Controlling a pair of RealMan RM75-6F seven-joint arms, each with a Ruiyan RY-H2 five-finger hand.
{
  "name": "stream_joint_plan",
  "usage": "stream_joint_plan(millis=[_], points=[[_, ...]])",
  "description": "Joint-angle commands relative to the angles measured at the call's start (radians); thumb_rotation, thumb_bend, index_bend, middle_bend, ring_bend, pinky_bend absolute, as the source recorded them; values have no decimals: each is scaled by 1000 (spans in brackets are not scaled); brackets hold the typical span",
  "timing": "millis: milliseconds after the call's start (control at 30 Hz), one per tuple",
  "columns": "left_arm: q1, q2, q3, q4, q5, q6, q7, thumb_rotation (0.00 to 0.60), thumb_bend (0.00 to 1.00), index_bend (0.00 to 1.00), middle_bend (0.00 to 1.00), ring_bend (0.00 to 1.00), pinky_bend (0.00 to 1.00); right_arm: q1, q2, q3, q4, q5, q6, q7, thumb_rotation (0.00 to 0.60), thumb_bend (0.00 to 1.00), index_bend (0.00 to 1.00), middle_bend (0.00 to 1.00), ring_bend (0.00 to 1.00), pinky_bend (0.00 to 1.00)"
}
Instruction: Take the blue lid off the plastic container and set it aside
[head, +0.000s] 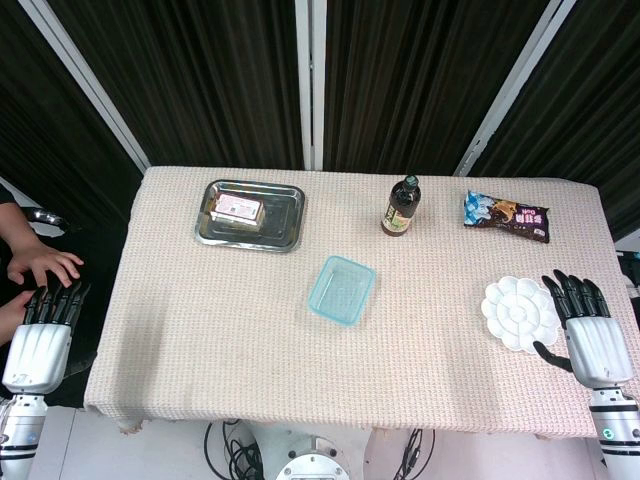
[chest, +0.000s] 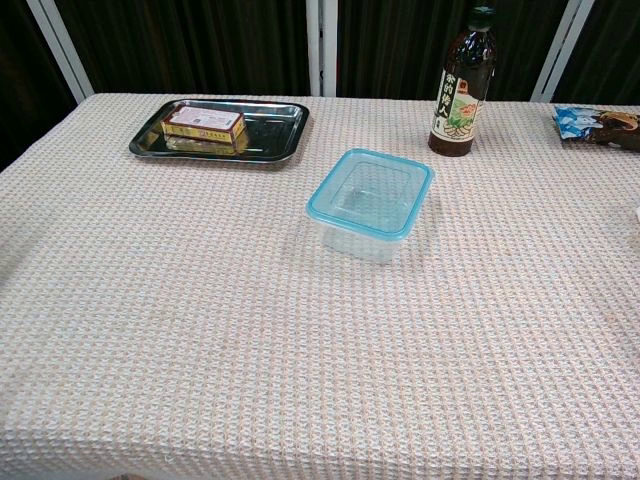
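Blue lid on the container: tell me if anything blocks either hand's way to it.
Nothing visible does. The blue lid sits mid-table with bare cloth toward the left hand. The paint palette beside the right hand lies low, under the direct line.

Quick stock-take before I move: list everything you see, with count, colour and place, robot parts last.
plastic container: one, clear, table centre
blue lid: one, light blue, on the container
metal tray: one, silver, rear left
box: one, yellow and red, in the tray
bottle: one, dark brown, rear centre-right
snack packet: one, blue and brown, rear right
paint palette: one, white, right edge
table: one, beige woven cloth
person's hands: two, beyond the table's left edge
left hand: open, beside the table's left edge
right hand: open, beside the palette
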Motion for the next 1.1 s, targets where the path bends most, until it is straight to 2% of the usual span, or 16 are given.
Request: stream_joint_plan(millis=[33, 433, 533, 733, 933, 1100], points=[[0, 1, 1, -3, 1, -1, 3, 600, 0, 44, 57, 0, 47, 1, 0, 0, 1, -1, -1, 2, 600, 64, 0, 23, 0, 0], [-4, -3, 1, -6, 3, -4, 7, 600, 0, 44, 57, 0, 47, 47, 0, 6, 4, -27, -49, 17, 600, 64, 0, 32, 0, 0], [-3, -5, 2, -5, 4, -4, 7, 600, 0, 45, 57, 0, 48, 84, -8, 12, 7, -33, -96, 20, 600, 64, 0, 35, 0, 0], [-1, -8, 2, -2, 2, 0, 2, 600, 0, 45, 57, 0, 49, 210, -51, 34, 21, -21, -270, 22, 600, 63, 0, 51, 0, 0], [-5, -12, 1, 0, 0, -9, -2, 600, 0, 45, 57, 0, 51, 369, -161, 78, 72, -9, -440, 4, 600, 63, 0, 50, 0, 0], [-6, -12, 1, 2, -1, -10, -6, 600, 0, 45, 57, 0, 51, 498, -300, 103, 158, 8, -559, -35, 600, 63, 0, 32, 0, 0]])
